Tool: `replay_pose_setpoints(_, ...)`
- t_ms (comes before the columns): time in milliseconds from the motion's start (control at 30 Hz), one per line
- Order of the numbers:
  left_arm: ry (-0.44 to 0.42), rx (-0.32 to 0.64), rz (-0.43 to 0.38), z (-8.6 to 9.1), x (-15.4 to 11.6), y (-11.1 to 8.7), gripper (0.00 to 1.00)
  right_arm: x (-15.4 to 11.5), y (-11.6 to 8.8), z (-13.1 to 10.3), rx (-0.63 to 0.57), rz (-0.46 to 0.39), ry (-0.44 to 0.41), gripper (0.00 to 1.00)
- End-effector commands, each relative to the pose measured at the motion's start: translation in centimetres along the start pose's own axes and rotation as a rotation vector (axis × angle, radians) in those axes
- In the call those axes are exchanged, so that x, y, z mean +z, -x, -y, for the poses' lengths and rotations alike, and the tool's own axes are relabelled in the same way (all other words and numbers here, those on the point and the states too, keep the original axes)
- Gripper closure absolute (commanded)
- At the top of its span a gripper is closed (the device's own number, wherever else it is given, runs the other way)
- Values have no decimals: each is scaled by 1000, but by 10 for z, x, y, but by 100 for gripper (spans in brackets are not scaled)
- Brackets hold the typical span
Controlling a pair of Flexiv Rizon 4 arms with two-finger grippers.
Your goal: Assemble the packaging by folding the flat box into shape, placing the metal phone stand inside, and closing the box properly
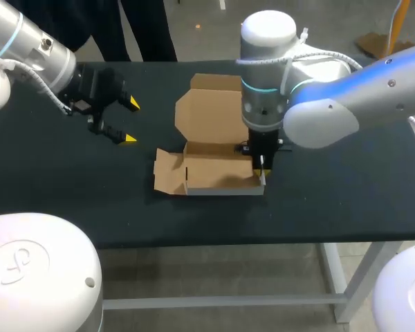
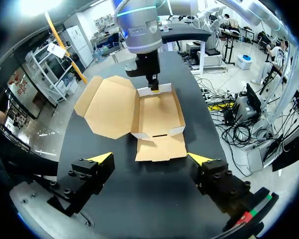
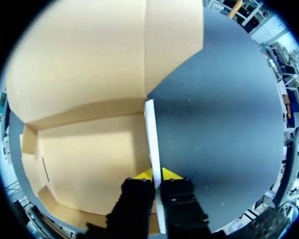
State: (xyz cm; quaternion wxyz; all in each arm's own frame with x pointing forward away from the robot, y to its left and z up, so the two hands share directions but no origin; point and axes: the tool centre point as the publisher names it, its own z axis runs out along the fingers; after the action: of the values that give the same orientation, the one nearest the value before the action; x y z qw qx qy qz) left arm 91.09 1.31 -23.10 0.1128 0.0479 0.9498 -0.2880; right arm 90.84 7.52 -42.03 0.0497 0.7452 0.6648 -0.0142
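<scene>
A brown cardboard box lies partly folded at the table's middle, its lid open flat toward the back and one side flap flat at the left. My right gripper comes straight down on the box's right side wall and is shut on it, one yellow tip on each side. My left gripper hovers open to the left of the box, apart from it. From its wrist the box lies ahead of the left gripper. No phone stand is in view.
Black table top stretches bare to the right and front of the box. The table's front edge runs close below the box.
</scene>
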Motion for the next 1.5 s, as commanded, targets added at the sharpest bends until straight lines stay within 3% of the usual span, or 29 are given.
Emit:
replay_pose_setpoints(33, 5, -1, -3, 1, -1, 0, 0, 15, -3, -4, 6, 90, 2, 100)
replay_pose_setpoints(533, 5, -1, -3, 1, -1, 0, 0, 16, 5, -9, 107, 239, 0, 100)
replay_pose_setpoints(967, 5, -1, -3, 1, -1, 0, 0, 14, 4, -13, 94, 304, -6, 100)
replay_pose_setpoints(1033, 5, -1, -3, 1, -1, 0, 0, 12, 5, -13, 96, 276, 4, 100)
replay_pose_setpoints(1300, 5, -1, -3, 1, -1, 0, 0, 3, 7, -7, 49, 17, 53, 100)
replay_pose_setpoints(1500, 5, -1, -3, 1, -1, 0, 0, -2, 3, -6, 18, -85, 44, 100)
